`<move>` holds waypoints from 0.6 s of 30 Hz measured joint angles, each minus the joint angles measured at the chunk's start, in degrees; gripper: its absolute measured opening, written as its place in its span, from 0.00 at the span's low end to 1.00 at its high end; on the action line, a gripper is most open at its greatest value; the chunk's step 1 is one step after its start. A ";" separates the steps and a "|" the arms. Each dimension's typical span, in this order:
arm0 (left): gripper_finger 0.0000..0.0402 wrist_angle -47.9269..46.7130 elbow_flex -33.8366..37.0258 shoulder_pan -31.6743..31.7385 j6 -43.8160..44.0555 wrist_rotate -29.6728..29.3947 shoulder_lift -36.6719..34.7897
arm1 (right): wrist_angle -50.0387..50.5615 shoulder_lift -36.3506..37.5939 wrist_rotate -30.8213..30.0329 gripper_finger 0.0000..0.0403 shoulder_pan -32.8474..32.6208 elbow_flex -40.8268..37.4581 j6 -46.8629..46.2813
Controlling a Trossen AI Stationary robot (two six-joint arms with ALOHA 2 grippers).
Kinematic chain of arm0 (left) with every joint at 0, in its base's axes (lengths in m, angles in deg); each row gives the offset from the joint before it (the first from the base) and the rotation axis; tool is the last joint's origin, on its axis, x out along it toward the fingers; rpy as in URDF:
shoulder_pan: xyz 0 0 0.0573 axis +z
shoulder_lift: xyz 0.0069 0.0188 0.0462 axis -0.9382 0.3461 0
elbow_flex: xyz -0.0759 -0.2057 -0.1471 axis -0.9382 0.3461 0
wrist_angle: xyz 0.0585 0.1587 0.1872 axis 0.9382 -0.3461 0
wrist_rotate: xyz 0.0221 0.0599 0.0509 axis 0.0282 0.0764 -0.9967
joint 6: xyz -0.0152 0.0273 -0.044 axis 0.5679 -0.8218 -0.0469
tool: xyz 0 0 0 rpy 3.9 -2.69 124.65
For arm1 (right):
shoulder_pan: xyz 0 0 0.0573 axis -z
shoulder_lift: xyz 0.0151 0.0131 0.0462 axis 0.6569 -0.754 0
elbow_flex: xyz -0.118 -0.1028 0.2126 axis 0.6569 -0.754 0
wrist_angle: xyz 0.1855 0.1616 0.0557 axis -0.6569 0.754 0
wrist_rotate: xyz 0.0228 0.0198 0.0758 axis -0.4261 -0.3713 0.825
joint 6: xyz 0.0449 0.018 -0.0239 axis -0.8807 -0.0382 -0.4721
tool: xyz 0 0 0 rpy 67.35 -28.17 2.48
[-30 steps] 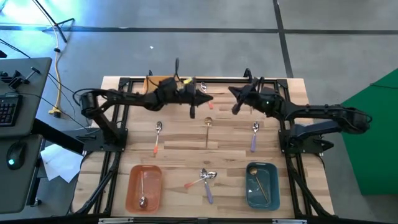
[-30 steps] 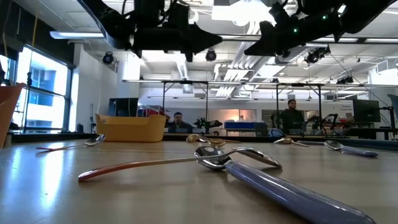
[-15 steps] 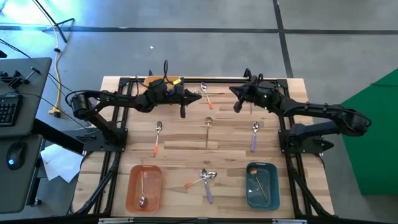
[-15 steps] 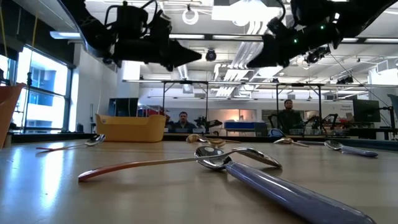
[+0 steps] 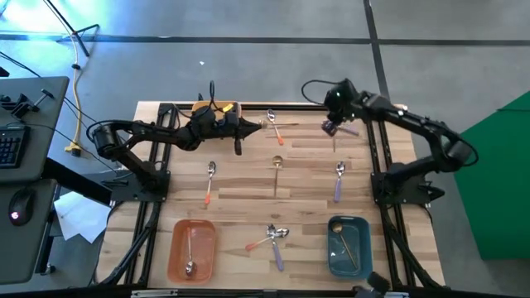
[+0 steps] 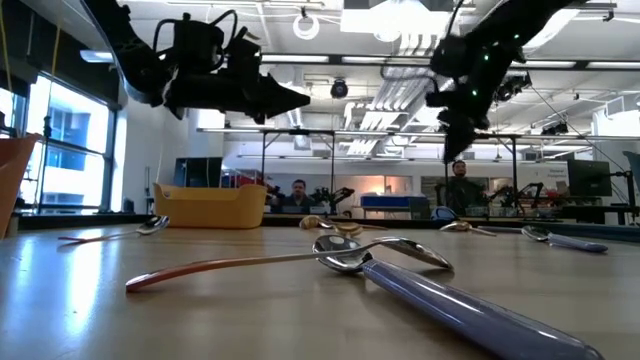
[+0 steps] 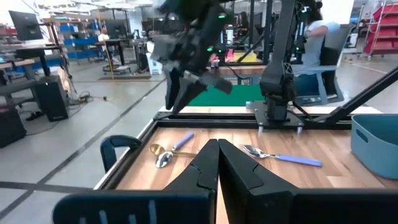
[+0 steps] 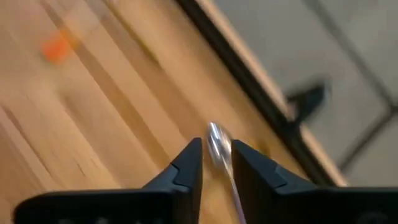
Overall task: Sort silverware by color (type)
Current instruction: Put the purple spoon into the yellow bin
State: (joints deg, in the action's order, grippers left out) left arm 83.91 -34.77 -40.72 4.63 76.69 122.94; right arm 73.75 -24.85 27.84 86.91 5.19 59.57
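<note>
Spoons lie flat on the wooden table: an orange-handled one (image 5: 209, 182), a gold one (image 5: 277, 172), a lavender one (image 5: 339, 180), a crossed pair (image 5: 273, 238) at the near side, and one (image 5: 273, 122) near the far edge. My right gripper (image 5: 330, 127) points down, open, above a lavender-handled spoon (image 5: 349, 129) by the far right corner. That spoon's bowl (image 8: 217, 140) shows between the fingers, farther off. My left gripper (image 5: 252, 127) hovers shut and empty over the far middle of the table (image 7: 217, 152).
An orange bin (image 5: 192, 248) with one spoon and a blue bin (image 5: 349, 246) with one gold spoon sit at the near edge. A yellow bin (image 5: 214, 108) stands at the far edge behind my left arm. A black frame rail (image 5: 273, 105) borders the table. People sit in the room beyond.
My left gripper has drawn back toward the table's left, staying shut and level. My right gripper has swung toward the far right corner and tipped from a slant to pointing down. No spoon has moved.
</note>
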 joint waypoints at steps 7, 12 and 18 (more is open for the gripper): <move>0.00 -0.14 0.00 0.43 -1.73 0.04 0.00 | 9.19 -8.60 3.09 0.26 10.01 1.95 6.01; 0.00 -0.16 0.00 2.53 0.18 1.92 0.02 | 8.00 -13.45 5.61 0.28 13.11 1.68 11.85; 0.00 0.33 0.00 2.97 0.94 3.65 0.02 | 5.25 -17.95 6.83 0.29 13.39 1.68 13.90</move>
State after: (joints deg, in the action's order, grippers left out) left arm 84.24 -34.77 -37.74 5.57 80.34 122.96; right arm 79.00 -42.80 34.67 100.31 6.87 73.47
